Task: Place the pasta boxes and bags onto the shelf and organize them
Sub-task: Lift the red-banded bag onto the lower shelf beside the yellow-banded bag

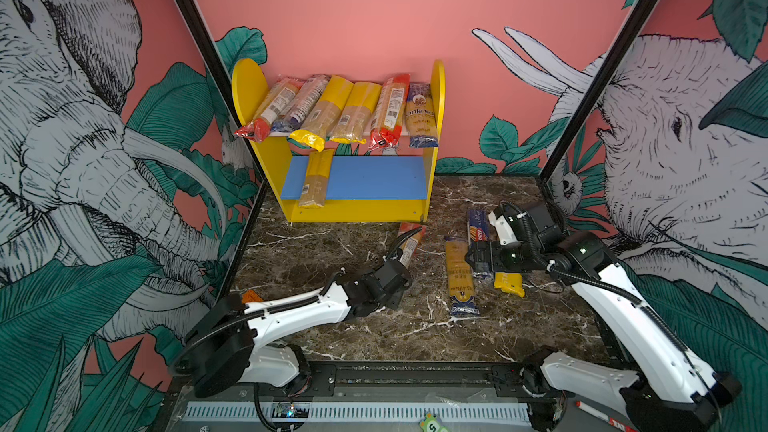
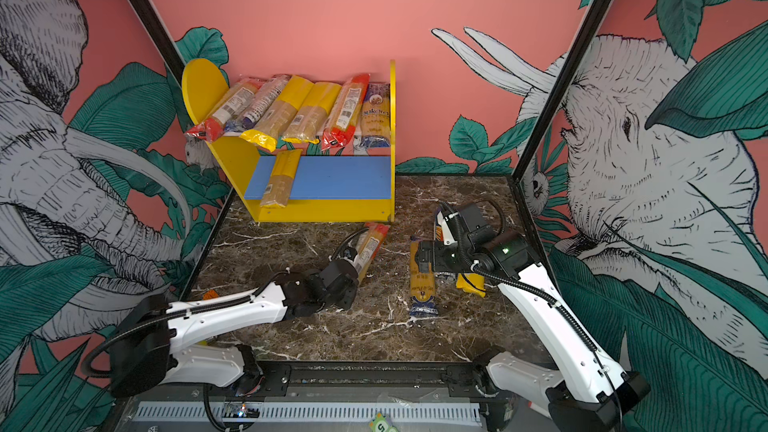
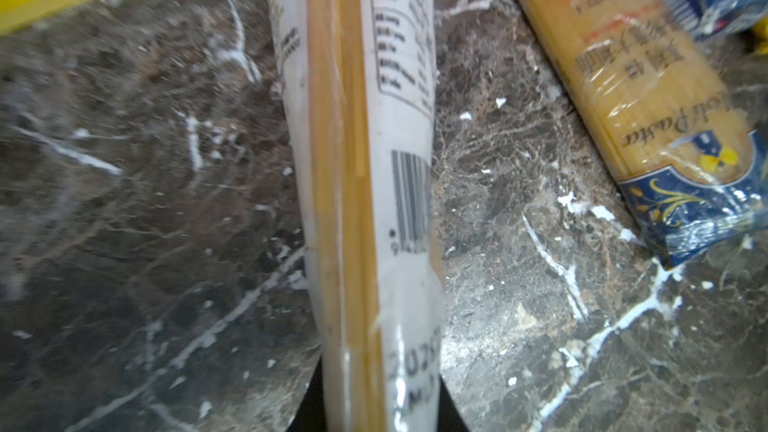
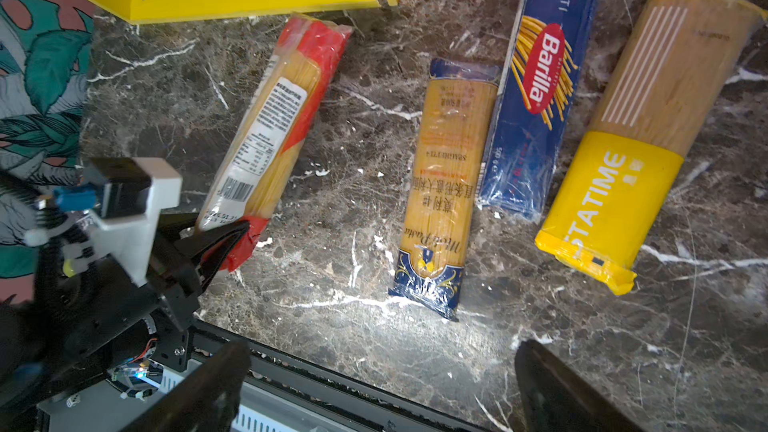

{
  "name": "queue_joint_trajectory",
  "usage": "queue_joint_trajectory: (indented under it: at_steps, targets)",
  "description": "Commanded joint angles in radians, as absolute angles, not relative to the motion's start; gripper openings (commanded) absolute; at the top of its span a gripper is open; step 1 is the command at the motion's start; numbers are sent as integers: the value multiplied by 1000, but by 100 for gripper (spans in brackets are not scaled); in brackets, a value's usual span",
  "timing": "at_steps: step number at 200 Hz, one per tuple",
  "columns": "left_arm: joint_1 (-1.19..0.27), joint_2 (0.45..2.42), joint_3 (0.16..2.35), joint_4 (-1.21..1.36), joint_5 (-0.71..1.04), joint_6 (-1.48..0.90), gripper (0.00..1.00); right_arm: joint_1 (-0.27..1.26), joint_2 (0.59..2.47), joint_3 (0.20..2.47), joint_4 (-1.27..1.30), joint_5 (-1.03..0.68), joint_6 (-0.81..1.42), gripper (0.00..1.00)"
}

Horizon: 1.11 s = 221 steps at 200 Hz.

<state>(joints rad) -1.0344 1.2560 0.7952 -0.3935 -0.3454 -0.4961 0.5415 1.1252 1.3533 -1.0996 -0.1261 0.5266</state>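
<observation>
The shelf (image 1: 249,89) stands at the far side of the bench (image 1: 332,326), against the pink back wall (image 1: 374,14), a little left of the middle. Its upper board (image 1: 280,133) is full from one yellow side panel to the other. Six packs (image 1: 357,114) lie there side by side, and their near ends hang over the front edge. The blue lower board (image 1: 374,178) carries only one pack (image 1: 318,178), at its left end, with the near end over the yellow base strip. The rest of this board, to the right, is free.

The left end effector (image 4: 241,234) is clamped on the near red end of a red-ended pack (image 4: 274,126). This pack lies slanted in front of the shelf's right corner, and its far end is just beside the base strip (whether it touches, I cannot tell). In the left wrist view the pack runs straight away from the fingers (image 3: 453,417).

The right end effector (image 4: 382,349) hangs above the bench with its fingers wide apart and nothing between them. Under it lie three things in a row:
- a pack with dark blue ends (image 4: 444,184);
- a dark blue box (image 4: 536,89), whose long edge meets this pack;
- on the right a yellow pack (image 4: 648,135), with a strip of bare bench between it and the box.

The left half of the bench, from the shelf to the near black rail (image 1: 415,371), is open.
</observation>
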Motion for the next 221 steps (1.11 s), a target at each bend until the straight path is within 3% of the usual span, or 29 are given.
queue_joint_trajectory:
  at_steps: [1,36,73,143,221]
  targets:
    - [-990,1118,829,-390,-499,-447,0,545,1162,1395,-1048,-157,499,99]
    - [-873,997,865,-439,-527,-378,0,545,1231,1439,-1008,-186,490,99]
    - [-715,1017,936,-428,-489,-287,0,545,1301,1491,-987,-195,477,99]
    - [-438,1254,1099,-265,-325,-173,0,545,1405,1573,-972,-171,480,99]
    - [-307,1528,1319,-207,-193,-119,0,534,1507,1670,-978,-123,506,99]
